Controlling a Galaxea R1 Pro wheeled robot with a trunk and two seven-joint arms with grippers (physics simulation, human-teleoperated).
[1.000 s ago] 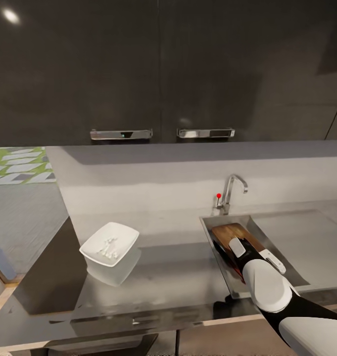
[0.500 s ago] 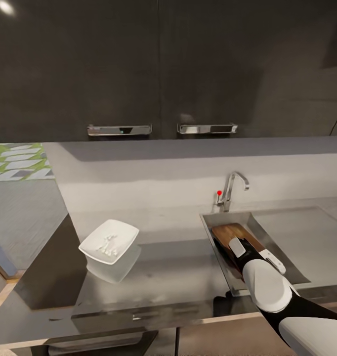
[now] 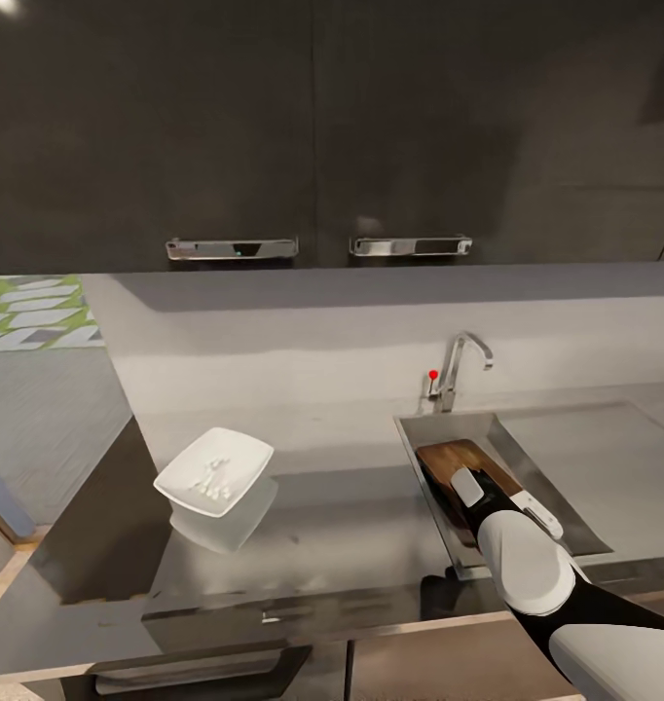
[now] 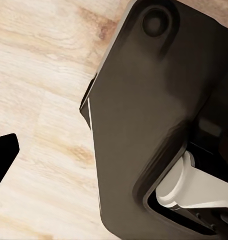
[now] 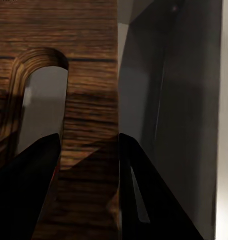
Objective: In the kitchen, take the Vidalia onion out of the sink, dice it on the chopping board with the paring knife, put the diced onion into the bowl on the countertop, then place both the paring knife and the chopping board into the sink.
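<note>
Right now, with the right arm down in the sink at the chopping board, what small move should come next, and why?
Probably open the right gripper and lift away. The chopping board already lies inside the sink, and the wrist view shows its fingers straddling the board's edge beside the slot handle. Diced onion is already in the bowl, so letting go looks like the remaining step.

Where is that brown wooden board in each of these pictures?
Head view: the chopping board lies in the sink, under the right gripper.
Right wrist view: the board is close up, its slot handle hole showing.
Left wrist view: not there.
Shared landmark: the sink's steel wall.
</note>
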